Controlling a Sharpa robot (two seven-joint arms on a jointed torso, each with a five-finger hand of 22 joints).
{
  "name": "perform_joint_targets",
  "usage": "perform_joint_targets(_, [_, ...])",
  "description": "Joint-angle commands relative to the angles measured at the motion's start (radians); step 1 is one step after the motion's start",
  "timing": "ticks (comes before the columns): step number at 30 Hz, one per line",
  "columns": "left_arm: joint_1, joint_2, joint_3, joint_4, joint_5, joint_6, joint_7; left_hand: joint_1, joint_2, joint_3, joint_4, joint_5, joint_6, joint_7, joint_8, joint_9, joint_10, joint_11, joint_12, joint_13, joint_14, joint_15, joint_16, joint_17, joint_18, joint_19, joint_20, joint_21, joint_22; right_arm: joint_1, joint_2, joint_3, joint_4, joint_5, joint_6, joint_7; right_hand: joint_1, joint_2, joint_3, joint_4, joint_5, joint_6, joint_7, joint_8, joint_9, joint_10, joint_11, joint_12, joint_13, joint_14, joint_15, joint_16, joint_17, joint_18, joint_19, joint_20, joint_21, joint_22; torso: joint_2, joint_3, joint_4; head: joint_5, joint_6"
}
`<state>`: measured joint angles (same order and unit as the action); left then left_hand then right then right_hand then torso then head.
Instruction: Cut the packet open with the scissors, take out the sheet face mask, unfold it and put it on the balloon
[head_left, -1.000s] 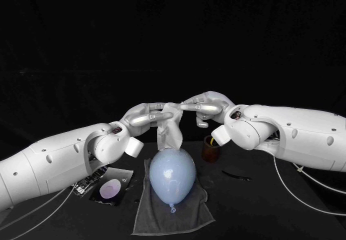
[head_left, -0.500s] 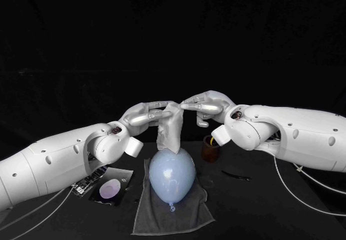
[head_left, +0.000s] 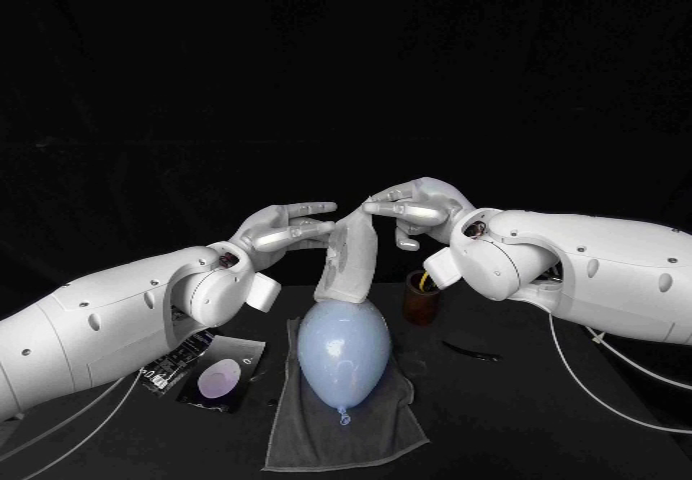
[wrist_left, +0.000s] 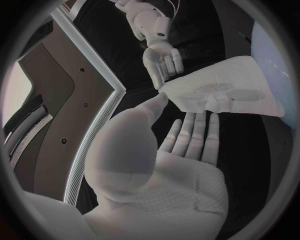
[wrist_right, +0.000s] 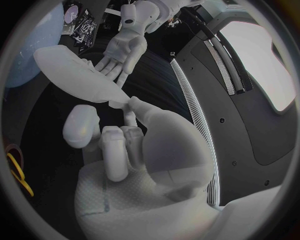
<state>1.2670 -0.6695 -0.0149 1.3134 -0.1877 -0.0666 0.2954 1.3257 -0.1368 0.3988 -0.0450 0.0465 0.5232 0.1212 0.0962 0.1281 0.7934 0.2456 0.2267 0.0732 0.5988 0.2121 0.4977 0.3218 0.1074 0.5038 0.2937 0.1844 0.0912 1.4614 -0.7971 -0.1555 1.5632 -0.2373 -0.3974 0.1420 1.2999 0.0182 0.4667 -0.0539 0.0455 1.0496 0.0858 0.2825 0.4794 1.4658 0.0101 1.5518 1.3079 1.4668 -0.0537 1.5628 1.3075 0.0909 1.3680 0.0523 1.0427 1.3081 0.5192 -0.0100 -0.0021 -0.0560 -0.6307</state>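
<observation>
The white sheet mask (head_left: 346, 265) hangs folded above the pale blue balloon (head_left: 343, 350), its lower end at the balloon's far tip. My right hand (head_left: 418, 208) pinches the mask's top corner between thumb and finger, as the right wrist view shows with the hand (wrist_right: 125, 145) on the mask (wrist_right: 75, 75). My left hand (head_left: 281, 232) is beside the mask with its fingers spread and straight, holding nothing. In the left wrist view the left hand (wrist_left: 162, 165) reaches its fingertips to the mask (wrist_left: 225, 92). The cut packet (head_left: 219, 378) lies on the table at the left.
The balloon lies on a grey towel (head_left: 346, 430) in the middle of the black table. A brown cup (head_left: 420, 297) holding yellow-handled scissors (wrist_right: 15, 175) stands just right of the balloon. A small dark strip (head_left: 473, 350) lies further right.
My left hand has let go of the mask's top and spread its fingers. The mask now hangs from my right hand alone and has swung a little to the right.
</observation>
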Motion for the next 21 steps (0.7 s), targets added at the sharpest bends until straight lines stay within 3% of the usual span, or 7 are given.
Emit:
perform_joint_targets(1, [0.004, 0.0, 0.001, -0.007, -0.042, -0.056, -0.008, 0.008, -0.001, -0.025, 0.007, 0.002, -0.001, 0.007, 0.0, 0.004, -0.029, 0.011, 0.018, -0.003, -0.043, 0.014, -0.016, -0.02, -0.042, -0.181, 0.001, -0.087, -0.046, 0.002, -0.002, 0.002, -0.002, 0.002, -0.03, 0.036, -0.01, -0.002, 0.014, -0.01, 0.003, 0.011, -0.008, 0.014, 0.025, 0.1, -0.009, 0.007, 0.255, 0.101, -0.006, 0.003, 0.252, 0.008, 0.006, -0.002, 0.003, 0.092, -0.001, 0.0004, -0.0009, 0.0, 0.002])
perform_joint_targets(3, [0.005, -0.002, 0.001, -0.013, -0.045, -0.072, -0.003, 0.015, 0.001, -0.035, 0.008, 0.002, 0.007, 0.023, 0.003, 0.007, -0.042, 0.017, 0.025, -0.003, -0.076, 0.023, -0.031, -0.033, -0.047, -0.237, 0.002, -0.113, -0.056, 0.004, -0.004, 0.003, -0.005, 0.001, -0.032, 0.035, -0.012, -0.002, 0.017, -0.012, 0.003, 0.011, -0.008, 0.015, 0.026, 0.1, -0.009, 0.007, 0.255, 0.102, -0.006, 0.004, 0.252, 0.008, 0.006, -0.002, 0.003, 0.092, -0.001, 0.0004, -0.0011, -0.001, 0.002])
perform_joint_targets(12, [0.013, -0.039, 0.001, -0.009, -0.041, -0.136, 0.037, 0.048, 0.023, -0.056, 0.007, 0.002, 0.046, 0.059, 0.016, 0.018, -0.094, 0.032, 0.048, -0.004, -0.148, 0.042, -0.064, -0.069, -0.047, -0.213, 0.002, -0.121, -0.051, 0.023, -0.01, 0.006, -0.035, -0.037, -0.039, 0.026, -0.015, -0.005, 0.024, -0.018, 0.003, 0.009, -0.007, 0.016, 0.027, 0.099, -0.009, 0.005, 0.254, 0.102, -0.006, 0.004, 0.253, 0.008, 0.006, -0.002, 0.002, 0.093, 0.0, 0.0005, -0.001, -0.009, 0.005])
perform_joint_targets(14, [0.016, -0.054, 0.002, 0.001, -0.039, -0.151, 0.047, 0.058, 0.03, -0.054, 0.004, 0.002, 0.085, 0.075, 0.028, 0.027, -0.083, 0.026, 0.064, -0.002, -0.128, 0.036, -0.053, -0.071, -0.042, -0.134, 0.001, -0.098, -0.039, 0.026, -0.01, 0.007, -0.041, -0.052, -0.041, 0.024, -0.015, -0.005, 0.024, -0.018, 0.003, 0.009, -0.007, 0.016, 0.027, 0.099, -0.009, 0.005, 0.254, 0.102, -0.006, 0.004, 0.253, 0.008, 0.006, -0.002, 0.002, 0.093, 0.0, 0.0007, -0.0002, -0.009, 0.005])
perform_joint_targets(16, [0.019, -0.07, 0.002, 0.016, -0.034, -0.17, 0.057, 0.069, 0.04, -0.048, -0.001, 0.002, 0.178, 0.107, 0.058, 0.049, -0.064, 0.004, 0.08, -0.003, -0.097, 0.02, -0.042, -0.076, -0.029, 0.011, -0.002, -0.054, -0.018, 0.03, -0.012, 0.008, -0.044, -0.073, -0.042, 0.022, -0.015, -0.005, 0.024, -0.018, 0.003, 0.009, -0.007, 0.016, 0.027, 0.099, -0.009, 0.005, 0.254, 0.102, -0.006, 0.004, 0.253, 0.008, 0.006, -0.002, 0.002, 0.093, -0.001, 0.0008, 0.0006, -0.01, 0.006])
perform_joint_targets(17, [0.02, -0.078, 0.002, 0.025, -0.032, -0.179, 0.061, 0.079, 0.05, -0.035, -0.004, 0.002, 0.265, 0.126, 0.088, 0.068, -0.043, -0.015, 0.09, -0.004, -0.032, -0.002, -0.012, -0.07, 0.001, 0.151, -0.007, 0.001, 0.006, 0.031, -0.012, 0.009, -0.044, -0.082, -0.043, 0.022, -0.017, -0.007, 0.028, -0.022, 0.003, 0.008, -0.007, 0.017, 0.028, 0.099, -0.009, 0.005, 0.254, 0.102, -0.006, 0.004, 0.254, 0.007, 0.006, -0.002, 0.004, 0.094, 0.0, 0.0005, 0.0003, -0.01, 0.006])
perform_joint_targets(21, [0.022, -0.105, 0.003, 0.073, -0.018, -0.211, 0.062, 0.091, 0.068, 0.008, -0.009, 0.004, 0.31, 0.122, 0.107, 0.073, 0.01, -0.04, 0.101, -0.006, 0.089, -0.036, 0.044, -0.056, 0.055, 0.265, -0.015, 0.063, 0.03, 0.04, -0.014, 0.011, -0.045, -0.168, -0.045, 0.013, -0.018, -0.008, 0.032, -0.025, 0.003, 0.008, -0.007, 0.018, 0.029, 0.099, -0.008, 0.006, 0.254, 0.102, -0.006, 0.005, 0.255, 0.007, 0.007, -0.003, 0.005, 0.094, 0.0, -0.0005, 0.0, -0.013, 0.008])
